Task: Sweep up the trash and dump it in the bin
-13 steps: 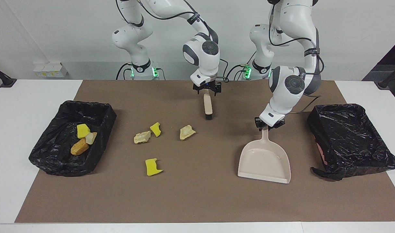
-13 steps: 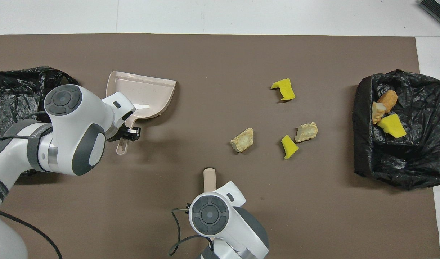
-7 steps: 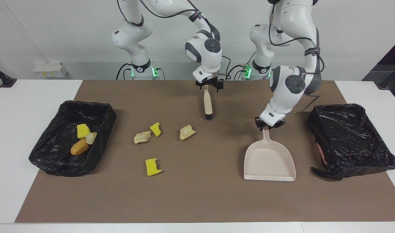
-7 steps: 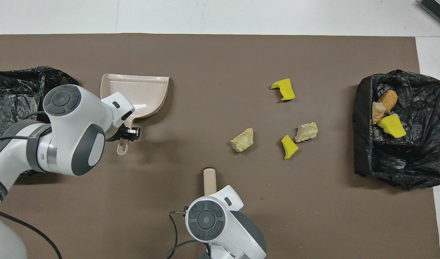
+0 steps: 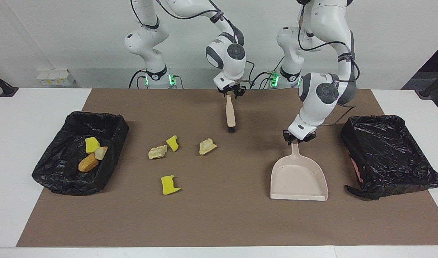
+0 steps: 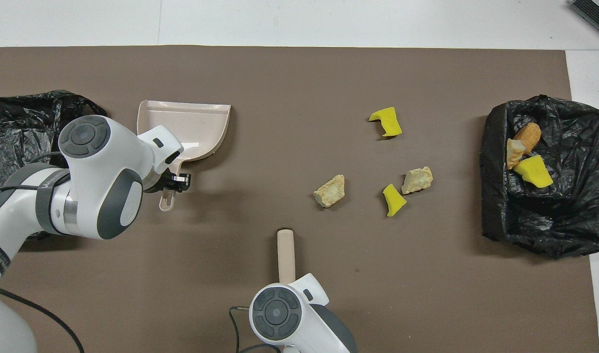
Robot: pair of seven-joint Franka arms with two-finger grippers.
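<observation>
Four pieces of trash lie on the brown mat: two yellow sponge pieces (image 5: 170,184) (image 5: 172,143) and two pale beige lumps (image 5: 157,152) (image 5: 207,146). Three more pieces, yellow (image 5: 92,144), beige (image 5: 100,152) and orange-brown (image 5: 87,163), lie in the black-lined bin (image 5: 97,116) at the right arm's end. My left gripper (image 5: 298,138) is shut on the handle of the beige dustpan (image 5: 298,179), which lies flat on the mat. My right gripper (image 5: 231,95) is at the top end of the brush (image 5: 230,114), whose bristles rest on the mat.
A second black-lined bin (image 5: 387,154) stands at the left arm's end, beside the dustpan, and holds nothing visible. The brown mat (image 5: 222,215) covers most of the white table. In the overhead view the right wrist covers its gripper.
The dustpan swung from angled to straight and settled flat on the mat. My right gripper drew back along the brush handle toward the robots while the brush stayed in place.
</observation>
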